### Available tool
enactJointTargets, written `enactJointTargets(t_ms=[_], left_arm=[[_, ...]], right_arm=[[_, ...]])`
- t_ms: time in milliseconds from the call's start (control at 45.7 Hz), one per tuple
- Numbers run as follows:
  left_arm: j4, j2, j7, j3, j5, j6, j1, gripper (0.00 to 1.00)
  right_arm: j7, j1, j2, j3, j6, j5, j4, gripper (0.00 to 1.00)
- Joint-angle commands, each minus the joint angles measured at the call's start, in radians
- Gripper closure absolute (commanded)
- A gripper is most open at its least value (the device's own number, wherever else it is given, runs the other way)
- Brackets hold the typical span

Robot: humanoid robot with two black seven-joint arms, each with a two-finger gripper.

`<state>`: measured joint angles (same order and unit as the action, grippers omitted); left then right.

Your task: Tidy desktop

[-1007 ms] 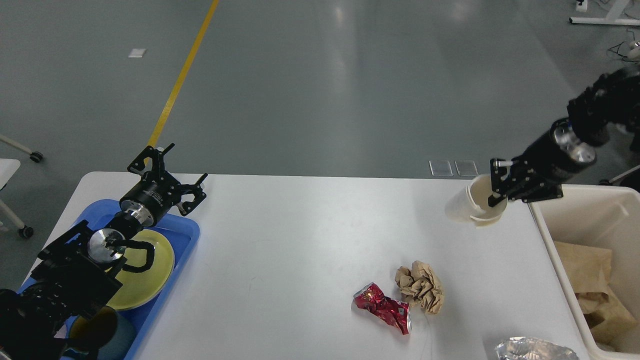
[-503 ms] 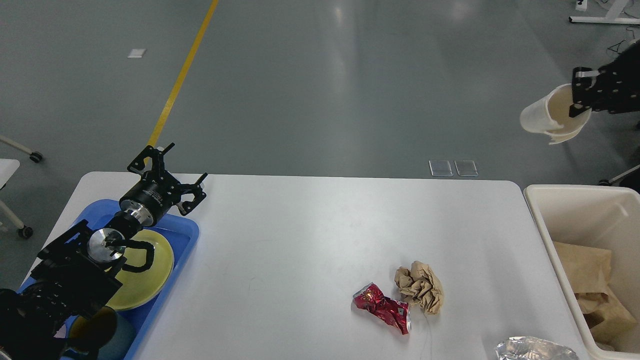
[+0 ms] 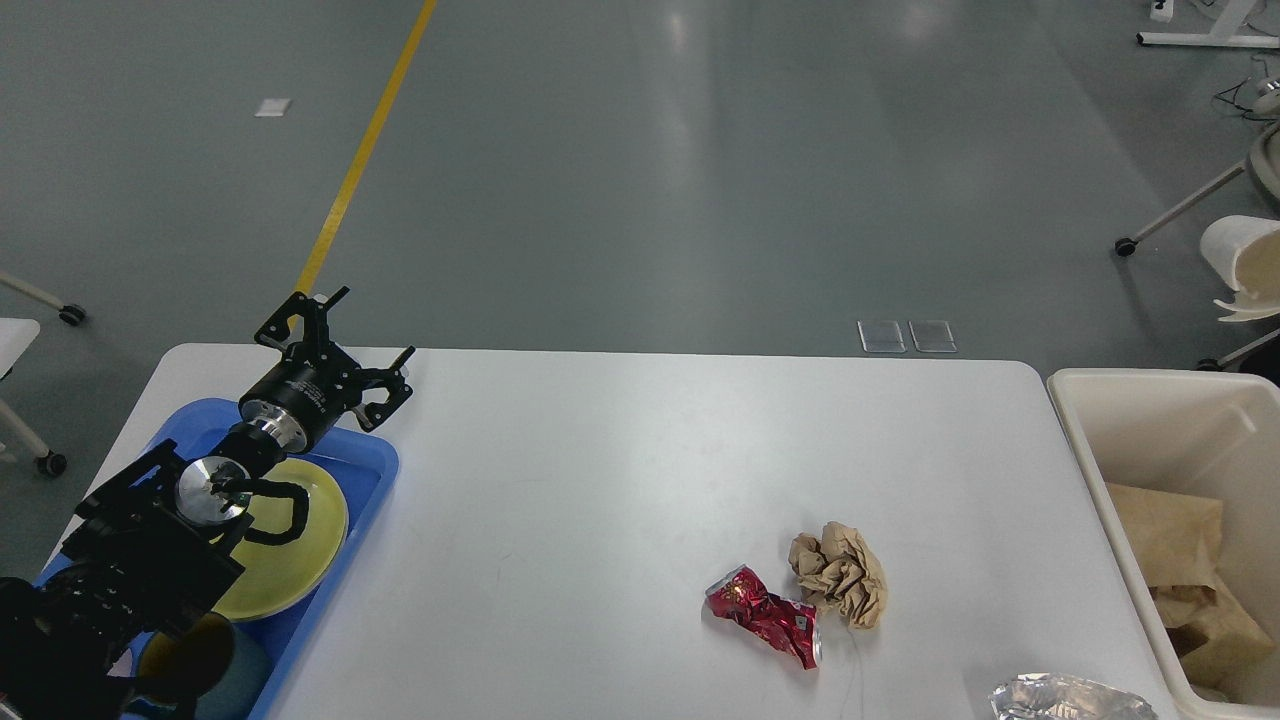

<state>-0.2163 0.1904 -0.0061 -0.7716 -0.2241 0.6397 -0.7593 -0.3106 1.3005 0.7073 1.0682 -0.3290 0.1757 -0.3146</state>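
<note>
My left gripper [image 3: 335,350] hangs spread at the desktop's [image 3: 600,480] far-left corner. Right gripper's out of sight; the paper cup [image 3: 1245,265] hangs beyond the bin [image 3: 1085,440], presumably for dropping.

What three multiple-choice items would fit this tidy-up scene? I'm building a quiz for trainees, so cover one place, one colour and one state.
1. Where is the crumpled brown paper?
A. in the bin
B. on the desktop beside the crushed can
C. in the tray

2. What colour is the tray?
A. blue
B. red
C. cream

3. How are the left gripper's fingers?
A. shut on a plate
B. shut on a can
C. spread, holding nothing

Key: B, the paper touches the red can; A, its rim is blue; C, its fingers stand apart.
</note>
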Motion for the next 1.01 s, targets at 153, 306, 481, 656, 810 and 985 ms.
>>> enactJointTargets(t_ms=[153, 306, 481, 656, 810, 985], left_arm=[[0.0, 0.0, 0.0, 0.0, 0.0, 0.0, 0.0, 0.04], [0.0, 0.0, 0.0, 0.0, 0.0, 0.0, 0.0, 0.04], [0.0, 0.0, 0.0, 0.0, 0.0, 0.0, 0.0, 0.04], [0.0, 0.0, 0.0, 0.0, 0.0, 0.0, 0.0, 0.04], [0.0, 0.0, 0.0, 0.0, 0.0, 0.0, 0.0, 0.04], [0.0, 0.0, 0.0, 0.0, 0.0, 0.0, 0.0, 0.04]], right_arm=[[-0.001, -0.27, -0.031, -0.214, 0.154, -0.002, 0.123, 1.0], [-0.001, -0.345, -0.054, -0.263, 0.157, -0.008, 0.141, 1.0], [0.001, -0.372, -0.049, -0.267, 0.157, -0.009, 0.141, 0.33], [0.001, -0.372, -0.048, -0.266, 0.15, -0.009, 0.131, 0.13], [0.001, -0.363, -0.051, -0.252, 0.142, -0.007, 0.126, 0.12], [0.001, -0.351, -0.042, -0.246, 0.139, -0.005, 0.092, 0.01]])
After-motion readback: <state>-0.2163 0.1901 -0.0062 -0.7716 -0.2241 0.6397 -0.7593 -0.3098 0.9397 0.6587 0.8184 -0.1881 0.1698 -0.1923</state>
